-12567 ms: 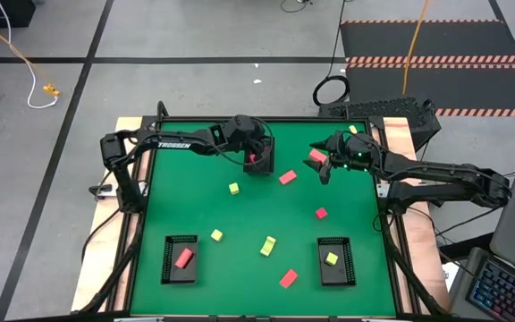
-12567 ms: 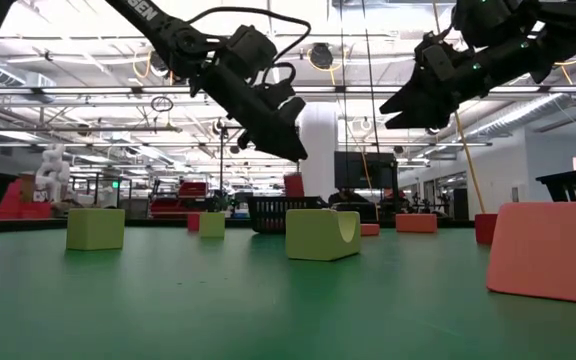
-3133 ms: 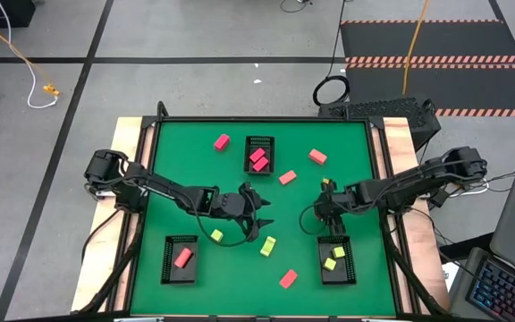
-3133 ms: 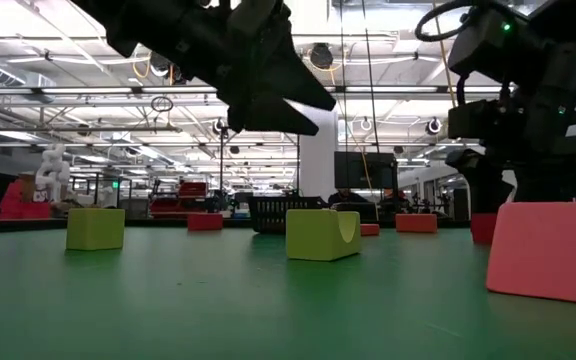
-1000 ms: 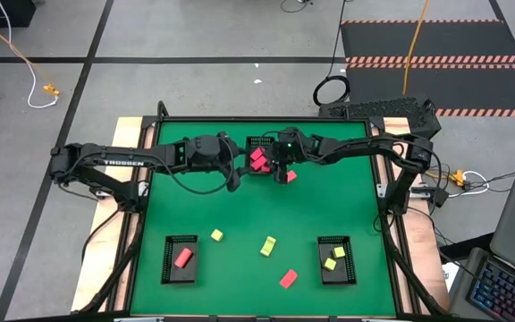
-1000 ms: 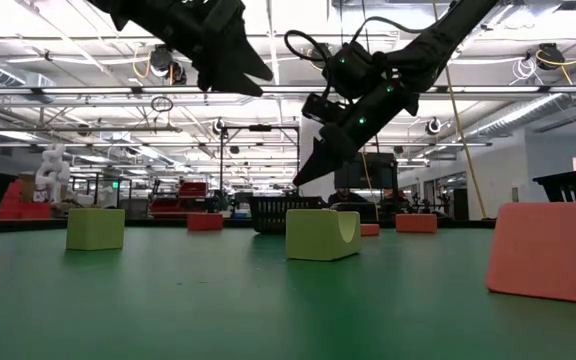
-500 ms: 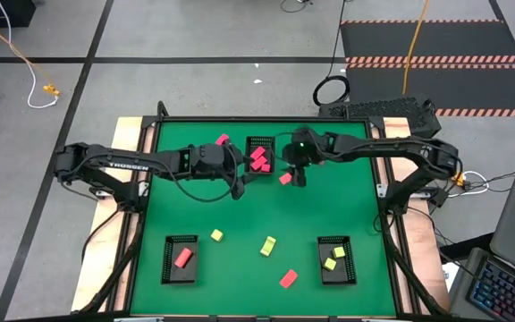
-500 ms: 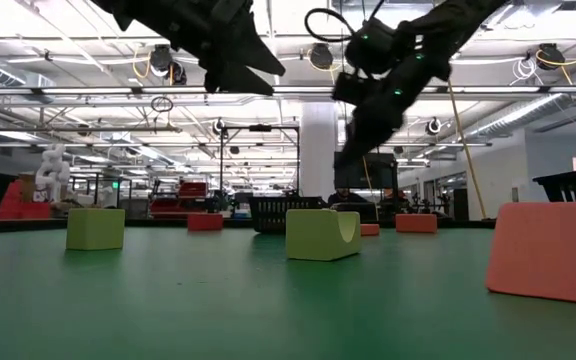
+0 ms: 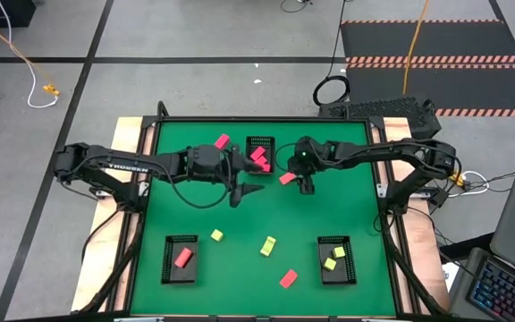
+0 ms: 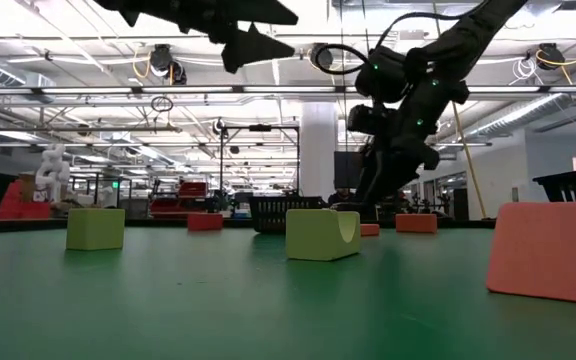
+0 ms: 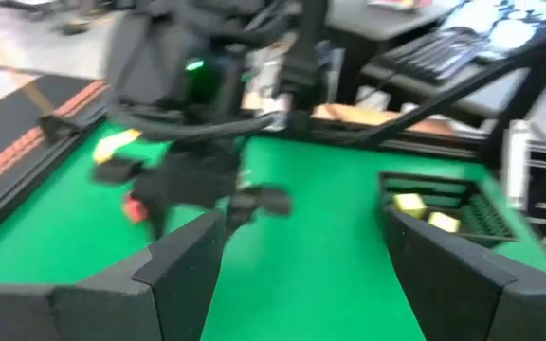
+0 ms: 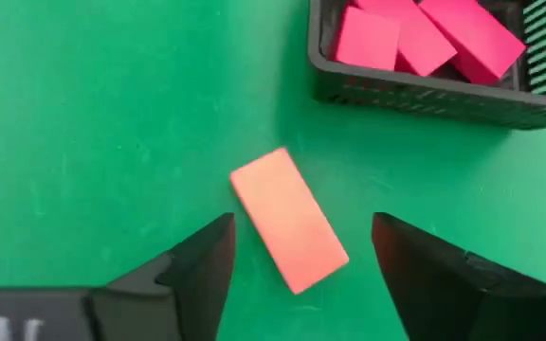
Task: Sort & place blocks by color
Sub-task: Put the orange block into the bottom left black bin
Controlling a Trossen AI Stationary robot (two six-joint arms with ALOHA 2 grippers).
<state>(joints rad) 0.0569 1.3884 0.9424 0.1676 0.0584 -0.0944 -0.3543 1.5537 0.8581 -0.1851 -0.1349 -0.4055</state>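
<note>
We look down on the green table (image 9: pixel 195 215), where both arms reach in toward the far middle. Three black mesh trays sit on it: the far tray (image 9: pixel 259 154) at twelve o'clock holds several magenta blocks (image 12: pixel 415 33), the tray at seven o'clock (image 9: pixel 180 259) holds one coral-red block (image 9: pixel 183 258), and the tray at five o'clock (image 9: pixel 335 260) holds two yellow-green blocks (image 9: pixel 333 258). Our left gripper (image 9: pixel 250 190) hangs above the table just toward seven o'clock of the far tray, its fingers (image 11: pixel 183 270) spread wide with nothing between them. Our right gripper (image 9: pixel 306 187) hovers just toward four o'clock of that same tray, fingers (image 12: pixel 202 270) apart and empty, straddling the air above a loose coral-red block (image 12: pixel 290 219) that lies flat on the green beside the tray, touching neither finger nor tray. Of the loose blocks, a pink-red one (image 9: pixel 222 140) lies at eleven o'clock of the far tray, near it. Nearer the front, a small yellow-green block (image 9: pixel 216 235) and a larger yellow-green one (image 9: pixel 268 245) lie between the two front trays, and another coral-red block (image 9: pixel 288 278) rests near six o'clock by the table's front edge.
</note>
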